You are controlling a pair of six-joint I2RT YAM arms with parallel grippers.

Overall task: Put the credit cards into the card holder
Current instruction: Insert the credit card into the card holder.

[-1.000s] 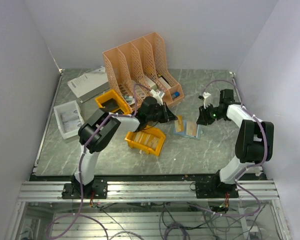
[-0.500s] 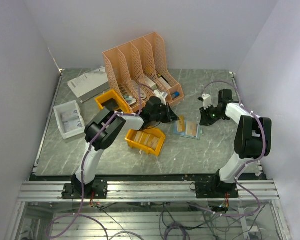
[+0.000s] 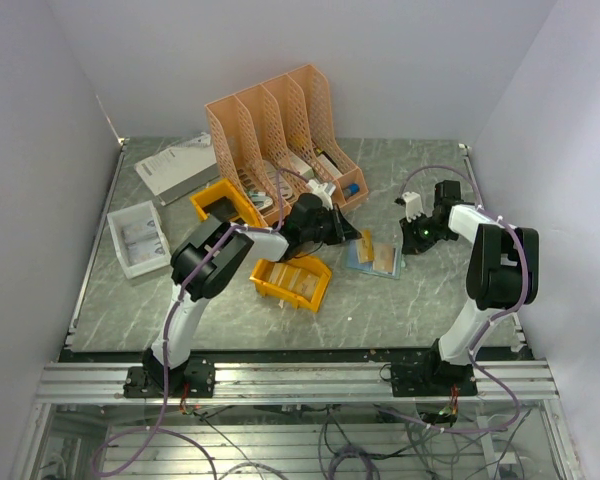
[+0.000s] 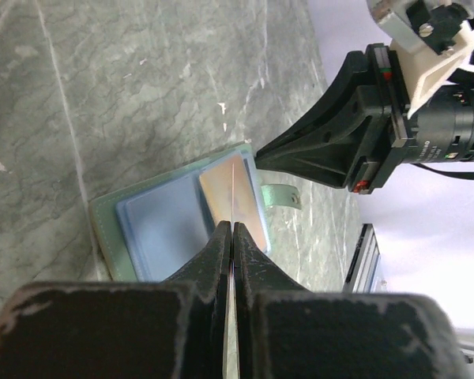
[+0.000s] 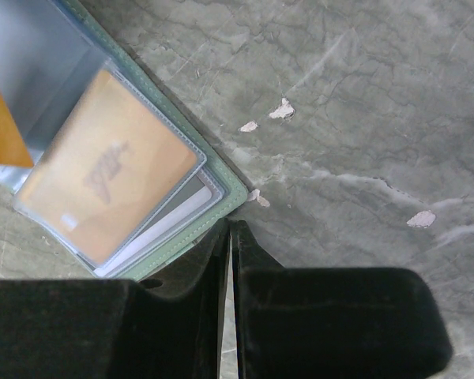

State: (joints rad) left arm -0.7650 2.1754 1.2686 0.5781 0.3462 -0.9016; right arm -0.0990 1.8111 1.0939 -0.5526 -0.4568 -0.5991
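Your largest thing is the grey-green marbled table (image 3: 430, 300). At its back stands a peach lattice plastic file organiser (image 3: 280, 130) with four slots. Both arms reach in towards the middle of the table. A white open plastic tray (image 3: 138, 238) sits at the far left, and a grey-white printed booklet (image 3: 175, 165) lies behind it. One yellow-orange plastic bin (image 3: 292, 282) lies under your left arm, and a second yellow-orange bin (image 3: 223, 203) lies against the organiser's foot. Between the two grippers, the flat grey-green card holder (image 3: 375, 258) lies open on the table with its light blue lining (image 4: 158, 229) upward. An orange card (image 5: 103, 185) sits in its clear sleeve, and the edges of pale cards (image 5: 182, 209) show beneath it. Your left gripper (image 4: 233, 229) is clamped on a thin tan-brown card (image 5: 0, 126), seen edge-on from the left wrist and held upright over the open holder. Your right gripper (image 5: 229, 229) has its fingers drawn together to a sliver of a gap, with the tips at the holder's green rim. You cannot tell whether they nip that rim. A small green strap tab (image 4: 283, 196) sticks out beside them.
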